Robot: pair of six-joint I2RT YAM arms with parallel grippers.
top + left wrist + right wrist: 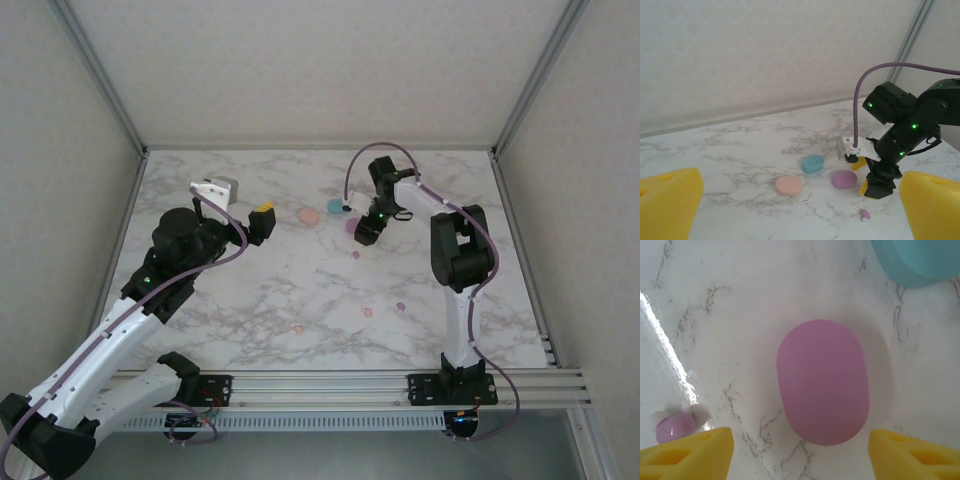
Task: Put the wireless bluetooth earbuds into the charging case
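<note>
Robot test cell in a lab

A marble-patterned table (260,300) is boxed in by white textured panels (320,60) set in aluminium posts (100,75) rising at 10 and 2 o'clock in the overhead view. At 6 o'clock a slotted aluminium rail (330,385) carries the bolted bases of two black-and-white arms, left (150,290) and right (460,260), each strung with purple cable (365,160).

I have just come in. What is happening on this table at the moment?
The right gripper hovers with open jaws over the closed purple case, not touching it; a purple earbud lies loose beside it. The left gripper is raised, open and empty. The teal case and pink case sit close by, and more earbuds lie scattered on the marble table nearer the arm bases.
</note>
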